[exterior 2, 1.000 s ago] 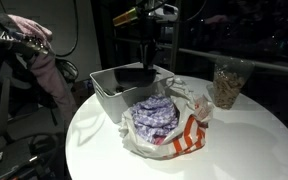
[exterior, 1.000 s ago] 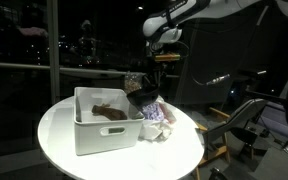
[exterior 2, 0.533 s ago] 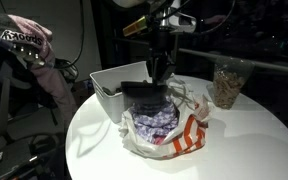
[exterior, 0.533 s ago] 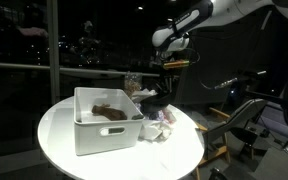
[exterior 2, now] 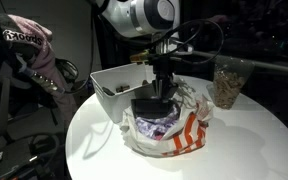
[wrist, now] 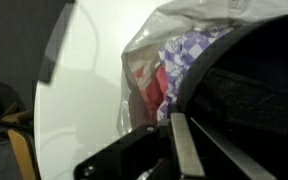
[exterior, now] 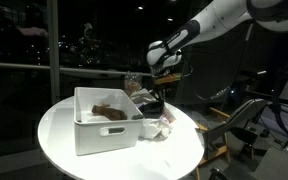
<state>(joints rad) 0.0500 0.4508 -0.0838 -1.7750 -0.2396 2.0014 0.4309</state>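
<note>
My gripper (exterior: 156, 91) (exterior 2: 162, 84) is shut on a black object (exterior: 149, 101) (exterior 2: 150, 106) and holds it low over a crumpled plastic bag (exterior: 160, 128) (exterior 2: 190, 131) on the round white table (exterior: 54, 126) (exterior 2: 234, 140). A purple checked cloth (exterior 2: 156, 126) (wrist: 189, 48) lies in the bag, right under the black object. In the wrist view the black object (wrist: 249, 90) fills the right side, next to one grey finger (wrist: 189, 150). The bag's red and white part (wrist: 149, 85) shows below.
A white bin (exterior: 84, 136) (exterior 2: 112, 72) stands beside the bag with a brown thing (exterior: 106, 111) in it. A jar (exterior 2: 226, 83) stands at the table's far edge. Clothes (exterior 2: 29, 45) hang beside the table. A chair frame (exterior: 246, 125) stands near the table.
My gripper has come down and slightly sideways with the black object, from above the bin's edge to just over the purple cloth in the bag.
</note>
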